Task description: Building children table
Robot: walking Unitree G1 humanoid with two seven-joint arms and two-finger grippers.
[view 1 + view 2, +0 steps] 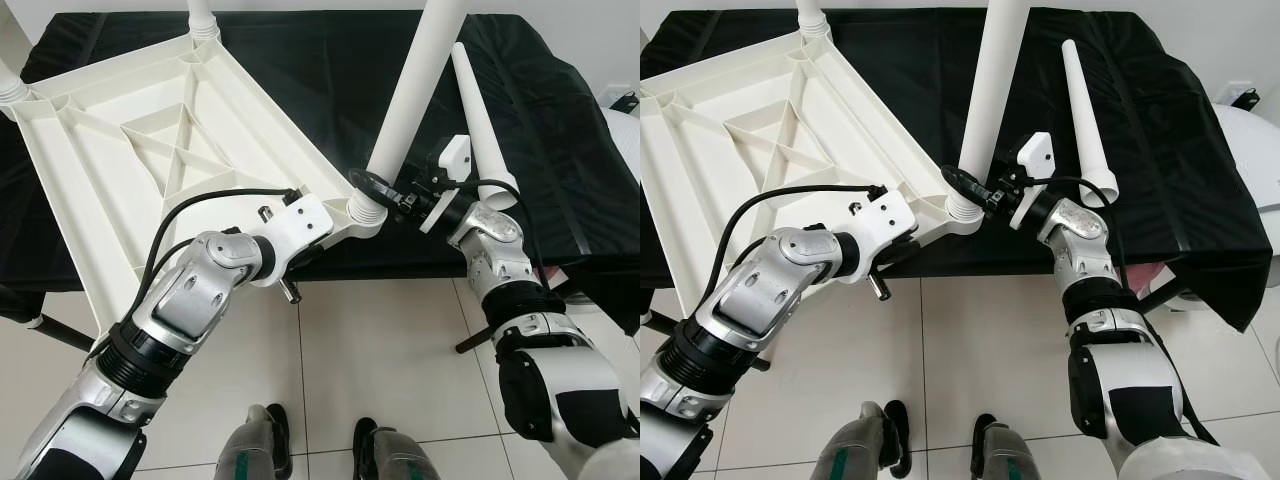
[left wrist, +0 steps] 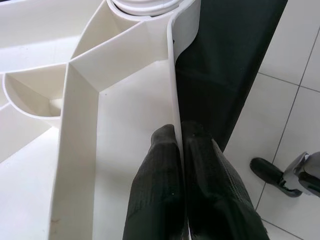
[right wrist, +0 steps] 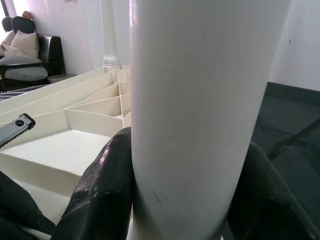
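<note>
White plastic tabletop (image 1: pixel 150 150) lies upside down, ribbed underside up, on a black cloth (image 1: pixel 330 70) covering a support, its near corner hanging out over the cloth edge toward the robot. Left gripper (image 1: pixel 300 255) is at the tabletop's near edge, just beside the right corner; in the left wrist view both black fingers (image 2: pixel 165 190) are pinched together on the thin rim wall, one finger inside the tray-like underside, one outside over the cloth. Jaws clamped on the rim, no gap visible. Right gripper (image 1: pixel 975 190) is at the right corner socket, wrapped around the base of a white table leg (image 1: pixel 990 90) that stands in the socket and rises up, tilted slightly. Right wrist view has the leg between the two fingers (image 3: pixel 100 190), one on each side, both touching it, so jaws are closed on the leg low down near the socket collar. Two more legs stand in the far and left corner sockets (image 1: pixel 203 20). A fourth, loose leg (image 1: pixel 480 120) lies flat on the cloth to the right of the held one, apart from the tabletop. Tiled floor (image 1: pixel 380 340) below, robot's feet (image 1: pixel 270 430) visible at the bottom.
</note>
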